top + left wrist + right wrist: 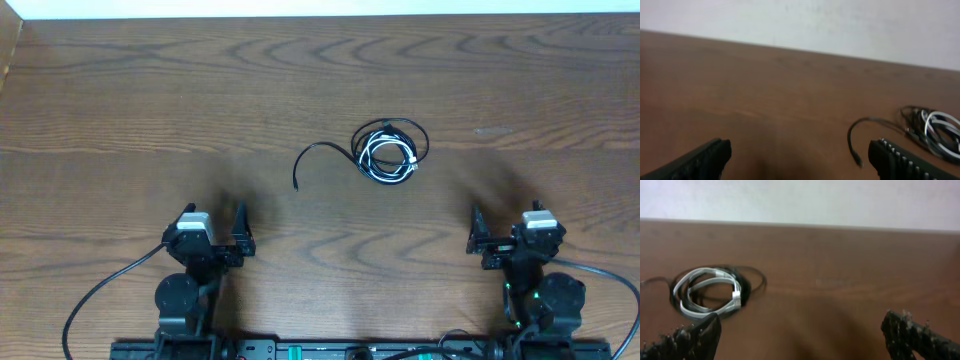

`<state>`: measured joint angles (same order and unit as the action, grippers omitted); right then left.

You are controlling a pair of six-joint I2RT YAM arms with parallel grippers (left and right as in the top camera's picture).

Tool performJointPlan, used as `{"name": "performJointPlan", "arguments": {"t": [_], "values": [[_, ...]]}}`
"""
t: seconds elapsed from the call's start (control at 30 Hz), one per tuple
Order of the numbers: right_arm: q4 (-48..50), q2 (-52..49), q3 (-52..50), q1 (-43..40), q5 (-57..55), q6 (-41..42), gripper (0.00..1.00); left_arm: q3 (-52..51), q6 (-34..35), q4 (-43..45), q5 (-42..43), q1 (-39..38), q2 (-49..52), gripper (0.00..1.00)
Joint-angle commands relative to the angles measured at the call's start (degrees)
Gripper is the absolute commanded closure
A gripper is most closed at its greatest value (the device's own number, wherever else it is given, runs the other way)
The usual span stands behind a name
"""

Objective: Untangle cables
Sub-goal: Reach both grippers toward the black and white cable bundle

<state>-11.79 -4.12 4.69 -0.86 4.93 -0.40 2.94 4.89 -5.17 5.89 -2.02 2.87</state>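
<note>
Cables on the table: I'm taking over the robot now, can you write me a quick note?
Left gripper: open, empty, away from the cables.
Right gripper: open, empty, away from the cables.
Black cable and white cable: coiled together mid-table, with the black tail trailing toward the left arm's side.
Done: nothing, the coil is untouched.
Left: grasp each cable and pull the two apart.
</note>
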Motion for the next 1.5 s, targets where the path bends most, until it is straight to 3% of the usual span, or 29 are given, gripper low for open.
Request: {"name": "performJointPlan", "arguments": {"t": [0.0, 0.17, 0.33, 0.43, 0.5, 0.63, 0.7, 0.77, 0.83, 0.9, 1.0, 1.1, 1.33, 1.47], "values": [[-2.6, -5.4, 6.4, 0.4, 0.1, 0.8, 0.01, 6.7, 0.8, -5.6, 1.0, 0.2, 7.0, 0.07], [-9.7, -18.3, 15.8, 0.4, 0.2, 0.8, 0.01, 18.8, 0.8, -15.0, 1.2, 0.2, 21.7, 0.07], [-22.5, -42.3, 32.5, 0.4, 3.1, 0.7, 0.01, 42.6, 0.8, -35.8, 1.2, 0.2, 41.9, 0.07], [-25.2, -50.9, 38.6, 0.4, 4.2, 0.8, 0.01, 49.3, 0.8, -42.2, 1.2, 0.2, 47.4, 0.07], [-24.3, -53.7, 40.4, 0.4, 10.6, 0.8, 0.01, 49.0, 0.8, -42.9, 1.2, 0.2, 48.4, 0.07], [-21.2, -53.6, 40.4, 0.4, 12.6, 0.8, 0.01, 49.0, 3.1, -40.2, 3.5, 0.2, 48.7, 0.07], [-20.6, -53.7, 40.4, 0.4, 12.6, 0.8, 0.01, 49.0, 2.7, -34.1, 9.3, 0.2, 48.9, 0.07], [-20.8, -53.6, 40.4, 0.4, 12.6, 0.8, 0.01, 49.9, 2.7, -28.7, 9.9, -0.7, 50.7, 0.07], [-20.9, -53.6, 40.4, 0.4, 12.6, 0.8, 0.01, 53.8, 2.6, -29.3, 9.2, -3.5, 56.0, 0.07], [-21.0, -53.6, 40.4, 0.4, 12.6, 0.8, 0.01, 60.9, 2.6, -33.2, 3.4, -8.1, 64.5, 0.07], [-21.3, -53.7, 40.4, 0.4, 12.6, 0.8, 0.01, 68.1, 2.3, -35.5, 3.1, -13.6, 74.9, 0.07], [-21.3, -53.7, 40.4, 0.4, 12.6, 0.8, 0.01, 68.4, 2.6, -30.4, 9.6, -18.3, 81.9, 0.07], [-21.4, -53.7, 40.4, 0.4, 12.6, 0.8, 0.01, 68.4, 2.9, -12.9, 10.1, -24.8, 97.7, 0.07], [-21.4, -53.7, 40.4, 0.4, 12.6, 0.8, 0.01, 68.4, 2.9, -8.1, 10.2, -26.8, 103.0, 0.07]]}}
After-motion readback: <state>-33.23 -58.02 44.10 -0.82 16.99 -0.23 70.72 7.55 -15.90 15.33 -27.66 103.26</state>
